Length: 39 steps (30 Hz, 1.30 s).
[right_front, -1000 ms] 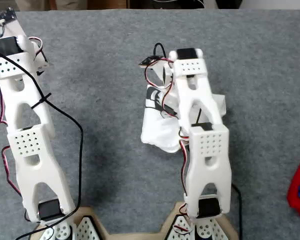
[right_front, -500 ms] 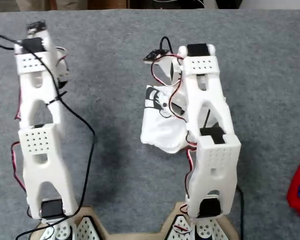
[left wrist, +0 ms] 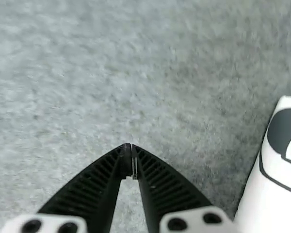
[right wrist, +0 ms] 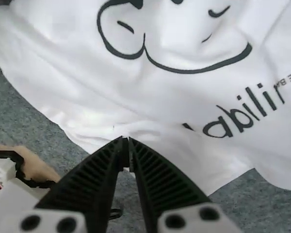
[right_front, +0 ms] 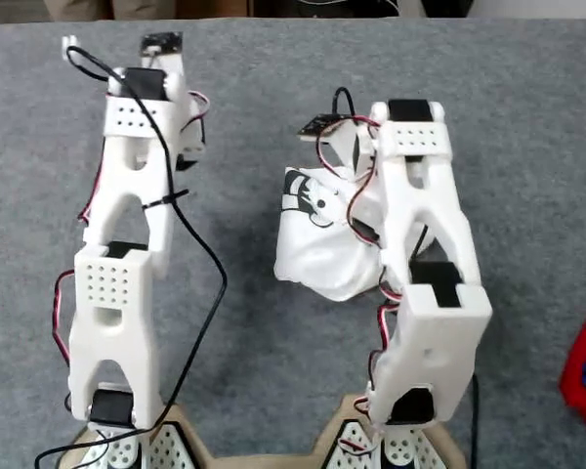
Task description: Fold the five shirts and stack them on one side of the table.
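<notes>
Shirt [right_front: 317,244] lies bunched at the middle of the table [right_front: 527,147], directly under your right tool [right wrist: 125,145], which is pinched together over its edge. Your left tool [left wrist: 127,153], pinched together too, sits over bare table beside the shirt, so your right arm is nearer.

1. The high view was bright and evenly lit, with diffuse light from overhead on the grey counter [right_front: 527,147].
2. Soft-edged shadows lay on the counter beside and beneath the left arm [right_front: 117,283] and the right arm [right_front: 425,303].
3. The white shirt [right_front: 322,254] and the arm shells were very bright. The shirt's folds showed as faint grey shading.
4. The counter's far edge ran straight across the high view, so lens distortion was slight.
5. In the left wrist view the counter was pale, and a broad soft shadow darkened it beside the shirt's edge. The ribs of the dark left gripper [left wrist: 131,158] remained visible.
6. In the right wrist view the shirt was close to full white. A narrow shadow lay under its hem, and the right gripper [right wrist: 126,144] kept its rib detail.
</notes>
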### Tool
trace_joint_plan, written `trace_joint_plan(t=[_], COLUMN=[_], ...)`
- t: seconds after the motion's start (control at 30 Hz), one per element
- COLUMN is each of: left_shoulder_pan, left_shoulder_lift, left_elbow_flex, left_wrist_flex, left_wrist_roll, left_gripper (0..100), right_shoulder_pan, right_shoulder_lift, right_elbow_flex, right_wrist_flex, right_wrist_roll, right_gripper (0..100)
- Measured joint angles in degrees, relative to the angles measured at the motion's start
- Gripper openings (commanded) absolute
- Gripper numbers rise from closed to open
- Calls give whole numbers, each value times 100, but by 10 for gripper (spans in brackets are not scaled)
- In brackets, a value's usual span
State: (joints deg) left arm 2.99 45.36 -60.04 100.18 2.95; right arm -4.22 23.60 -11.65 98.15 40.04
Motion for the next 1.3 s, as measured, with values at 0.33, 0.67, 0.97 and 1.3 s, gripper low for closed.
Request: trace_joint_plan(t=[0.33,0.67,0.97,1.3], left_shoulder_pan=[53,53,53,53], left_shoulder_lift=[0,0,0,0], left_elbow_flex=[325,325,527,1204], left_wrist_flex=[0,0,0,0], left_wrist_roll=[0,0,0,0], left_gripper=[20,20,20,20], right_shoulder_pan=[712,1495,255,79], right_shoulder_lift=[-686,-2084,-1864,141], right_elbow_flex=[1996,2752,2101,-105], right_wrist_flex=[-879,-1073,-1934,-1925], right_wrist_roll=[422,870,545,316], right_gripper=[6,7,6,6])
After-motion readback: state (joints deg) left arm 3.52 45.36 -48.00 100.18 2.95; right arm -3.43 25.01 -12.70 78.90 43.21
